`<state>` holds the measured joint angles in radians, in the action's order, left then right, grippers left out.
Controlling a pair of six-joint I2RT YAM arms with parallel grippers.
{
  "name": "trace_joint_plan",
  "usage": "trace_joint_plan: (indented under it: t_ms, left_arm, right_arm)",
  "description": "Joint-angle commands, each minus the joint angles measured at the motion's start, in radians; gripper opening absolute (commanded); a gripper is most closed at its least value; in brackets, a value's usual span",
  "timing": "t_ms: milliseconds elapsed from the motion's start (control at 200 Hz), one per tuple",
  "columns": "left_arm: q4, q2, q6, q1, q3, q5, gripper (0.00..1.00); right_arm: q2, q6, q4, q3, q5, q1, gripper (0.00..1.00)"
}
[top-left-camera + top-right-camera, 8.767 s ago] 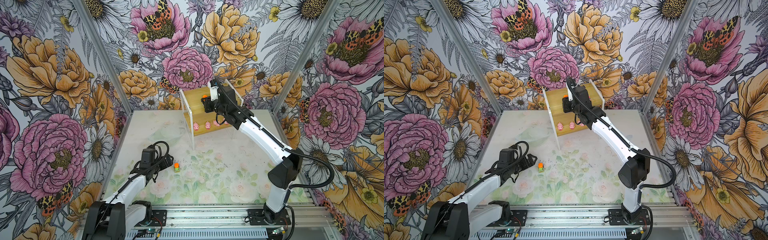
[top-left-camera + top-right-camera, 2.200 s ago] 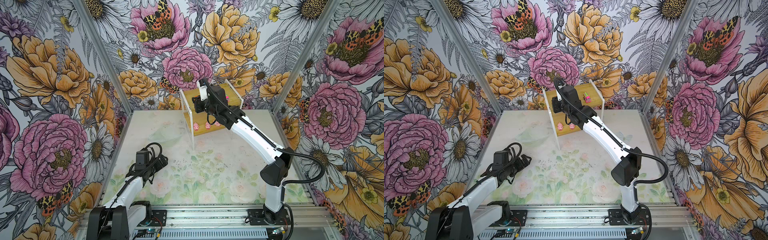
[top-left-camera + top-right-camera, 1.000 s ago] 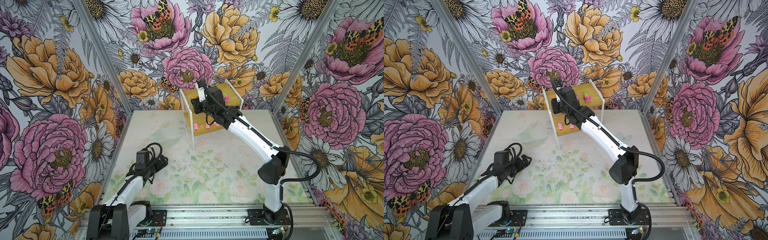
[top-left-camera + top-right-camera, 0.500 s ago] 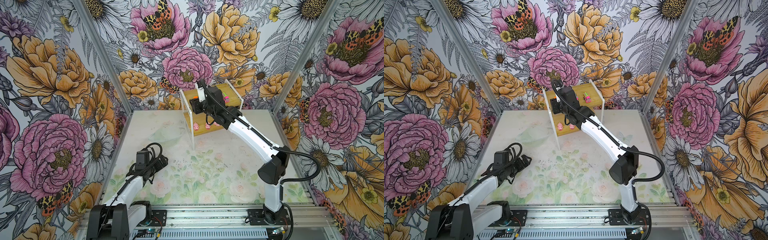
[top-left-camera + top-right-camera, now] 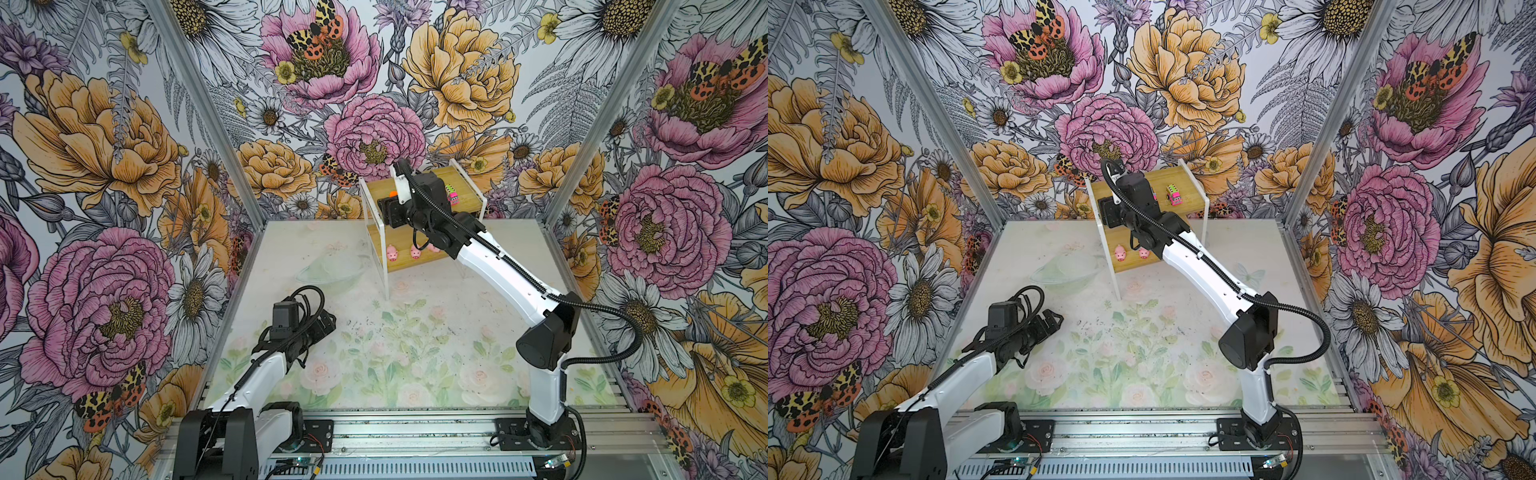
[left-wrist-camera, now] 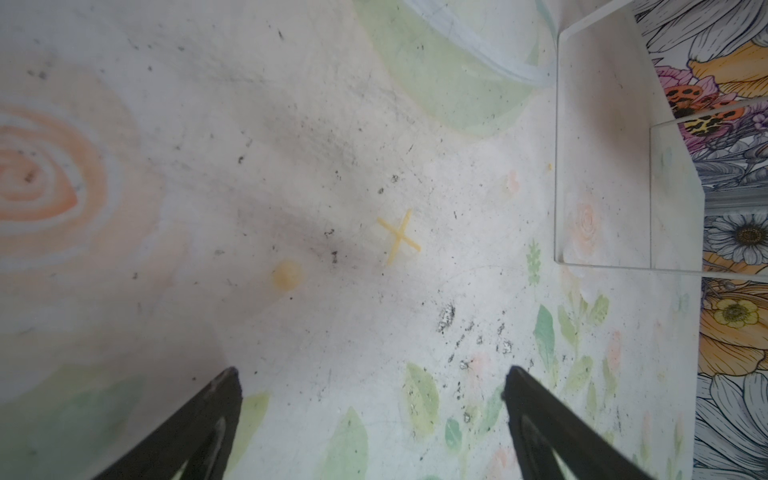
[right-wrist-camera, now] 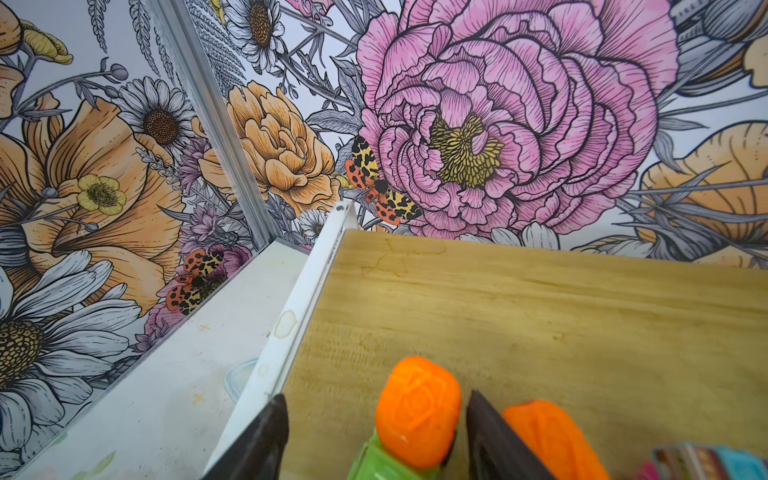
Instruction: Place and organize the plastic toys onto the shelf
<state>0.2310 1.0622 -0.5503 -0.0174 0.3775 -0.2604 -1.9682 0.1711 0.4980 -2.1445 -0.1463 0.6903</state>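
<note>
One orange-topped truck [image 7: 417,415] stands loose inside the spread right hand [image 7: 376,399].

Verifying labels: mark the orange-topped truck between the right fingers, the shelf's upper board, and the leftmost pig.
orange-topped truck [image 7: 417,409]: right wrist view, orange top.
upper board [image 7: 540,316]: right wrist view, bare wood.
leftmost pig [image 5: 391,252]: a top view, body.

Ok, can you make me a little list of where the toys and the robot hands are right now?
shelf: two wooden boards, at the back of the table
top board: orange-topped green truck, second orange-topped truck beside it, pink truck with green top
lower board: pink pigs, two in full view; right arm covers part of the board
right gripper: open, fingers either side of the orange-topped green truck
left gripper: open, empty, above the table
</note>
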Motion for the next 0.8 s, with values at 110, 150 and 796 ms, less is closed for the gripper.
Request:
trace_joint_plan:
  t_ms: [110, 150, 796]
  left_arm:
    - [-0.025, -0.01, 0.012, 0.001, 0.005, -0.021, 0.99]
    - [-0.025, -0.011, 0.012, 0.002, 0.006, -0.021, 0.99]
    - [-0.079, -0.127, 0.026, 0.051, 0.015, 0.047, 0.99]
  right_arm:
    - [0.079, -0.03, 0.001, -0.033, -0.016, -0.001, 0.71]
    - [0.084, -0.032, 0.001, -0.032, -0.008, 0.001, 0.71]
    - [0.636, -0.166, -0.124, 0.657, 0.079, -0.323, 0.73]
